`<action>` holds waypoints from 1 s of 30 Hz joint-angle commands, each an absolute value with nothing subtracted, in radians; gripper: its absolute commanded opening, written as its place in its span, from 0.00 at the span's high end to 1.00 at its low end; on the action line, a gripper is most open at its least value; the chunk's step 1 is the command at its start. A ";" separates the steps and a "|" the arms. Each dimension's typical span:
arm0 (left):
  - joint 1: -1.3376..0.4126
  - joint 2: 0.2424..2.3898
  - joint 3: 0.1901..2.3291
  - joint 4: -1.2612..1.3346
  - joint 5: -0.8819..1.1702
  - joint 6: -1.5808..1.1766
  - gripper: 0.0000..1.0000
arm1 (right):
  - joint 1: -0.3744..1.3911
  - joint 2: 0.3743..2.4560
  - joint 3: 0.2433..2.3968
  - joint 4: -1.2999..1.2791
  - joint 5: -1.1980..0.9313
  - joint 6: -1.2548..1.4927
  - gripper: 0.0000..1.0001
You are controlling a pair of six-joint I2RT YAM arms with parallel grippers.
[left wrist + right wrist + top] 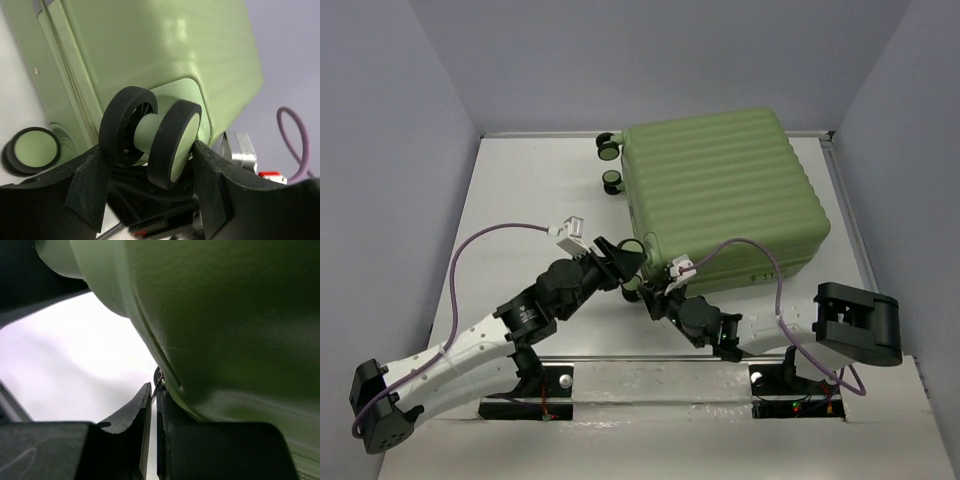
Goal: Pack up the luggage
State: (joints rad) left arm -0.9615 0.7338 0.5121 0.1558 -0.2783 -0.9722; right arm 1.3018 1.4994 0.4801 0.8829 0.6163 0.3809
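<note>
While both grippers crowd its near-left corner, the luggage (725,195) lies closed toward the table's far right corner.
Its long axis runs roughly from left edge to right edge, with the wheels facing left. The left gripper (150,150) is spread wide and brackets a twin wheel (127,125), both pads apparently pressing its tyres. Just beside it, the right gripper (154,390) is nearly closed at the shell seam. Whether it pinches anything I cannot tell.
</note>
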 commanded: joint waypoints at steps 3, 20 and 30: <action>-0.991 0.805 0.774 0.005 -0.146 -0.688 0.24 | 1.348 1.244 0.316 0.864 0.391 0.624 0.85; -0.253 1.225 1.150 -0.115 0.228 -0.241 0.21 | 1.348 0.810 0.328 0.117 0.348 0.721 0.72; -0.250 1.477 1.354 -0.023 0.281 0.078 0.17 | 1.348 0.891 0.364 0.109 0.333 0.710 0.45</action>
